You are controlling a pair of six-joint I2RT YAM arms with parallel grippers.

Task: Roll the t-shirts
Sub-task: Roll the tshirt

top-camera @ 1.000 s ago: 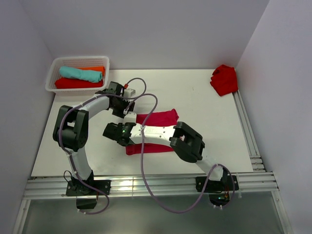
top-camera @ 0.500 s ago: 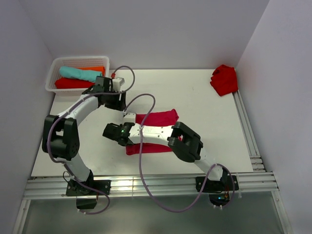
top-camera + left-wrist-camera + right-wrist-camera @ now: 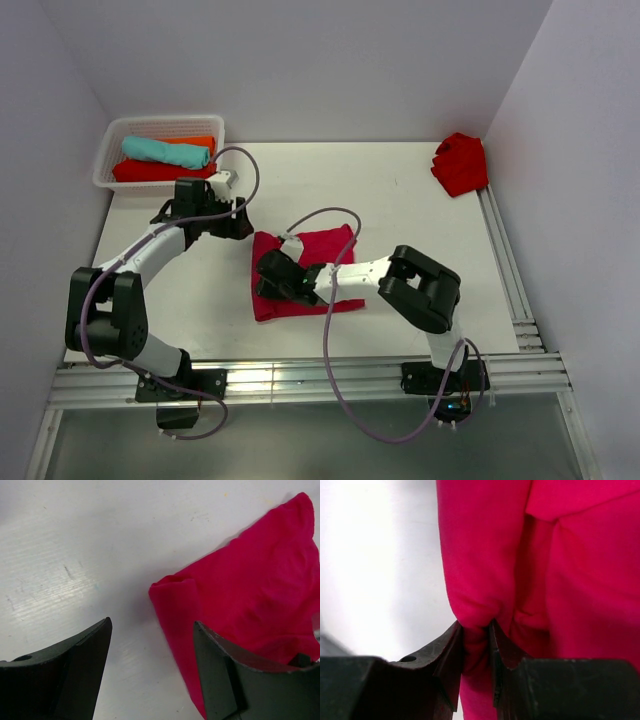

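A raspberry-crimson t-shirt (image 3: 322, 250) lies folded on the white table, mid-field. My right gripper (image 3: 272, 284) sits on its left part; in the right wrist view the right gripper (image 3: 475, 632) is shut on a bunched fold of the crimson t-shirt (image 3: 485, 555). My left gripper (image 3: 240, 226) hovers open just beyond the shirt's far left corner. In the left wrist view the left gripper (image 3: 152, 626) has bare table between its fingers, and its right finger (image 3: 220, 675) overlaps the edge of the crimson cloth (image 3: 245, 580).
A white basket (image 3: 105, 165) at the back left holds rolled teal (image 3: 165, 151), orange (image 3: 200, 142) and scarlet (image 3: 155, 172) t-shirts. A crumpled scarlet t-shirt (image 3: 460, 162) lies at the back right by the metal rail (image 3: 505, 260). Purple cables loop over both arms.
The right gripper has closed on a fold of the crimson t-shirt. The left arm has swung left, away from the right arm, its gripper staying open.
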